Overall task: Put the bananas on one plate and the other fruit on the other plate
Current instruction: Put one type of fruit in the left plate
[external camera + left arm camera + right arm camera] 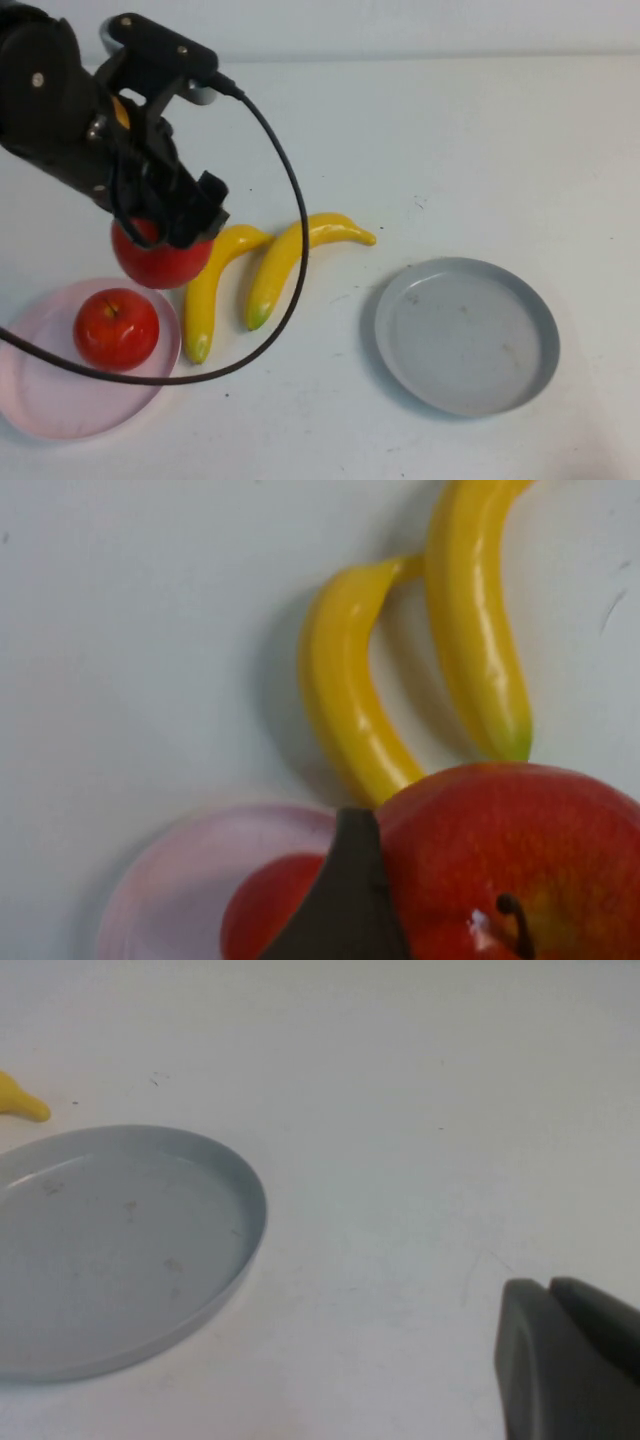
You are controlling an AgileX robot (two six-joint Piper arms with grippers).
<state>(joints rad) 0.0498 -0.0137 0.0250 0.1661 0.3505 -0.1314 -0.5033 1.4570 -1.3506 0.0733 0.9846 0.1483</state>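
No writing or brand shows on anything. The left gripper [165, 235] pinches an apple [160, 257] spread wide around it, hanging just past the 1 o'clock rim of the pink plate [60, 410]; a second apple [116, 328] sits on that plate. Two bananas [250, 275] lie on the table at the held apple's 3 o'clock, close beside it, the tip of one touching the other's side. The grey plate [465, 335] lies well apart at 3 o'clock with bare table all round. The right gripper [565, 1360] hangs in the air near it, fingers pressed together.
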